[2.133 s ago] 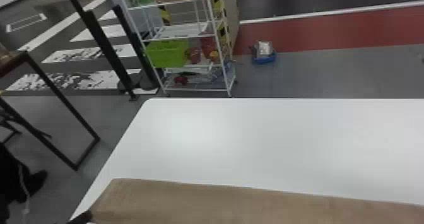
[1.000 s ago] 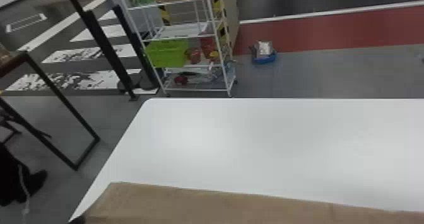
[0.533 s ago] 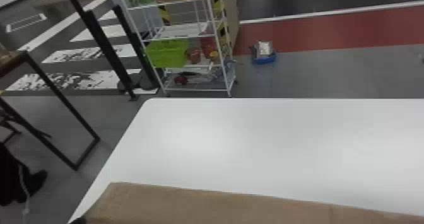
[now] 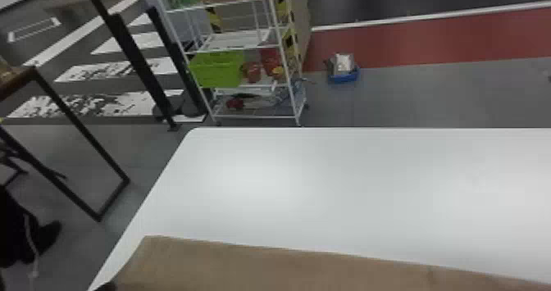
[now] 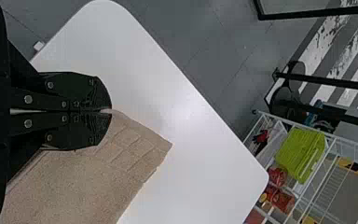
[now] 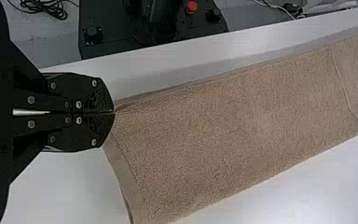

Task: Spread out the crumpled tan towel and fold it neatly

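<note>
Head view: the tan towel point(image 4: 254, 265) stretches as a long, fairly flat band over the near part of the white bench point(image 4: 328, 187), with the dark tip of the left hand point(image 4: 105, 287) at its left end and a white rack point(image 4: 229, 48) holding a green basket point(image 4: 217, 69) beyond the bench. In the left wrist view the left hand point(image 5: 111, 111) has its fingers together, clamped on the towel beside a patterned strip. In the right wrist view the right hand point(image 6: 114, 112) likewise pinches a corner between closed fingers.
</note>
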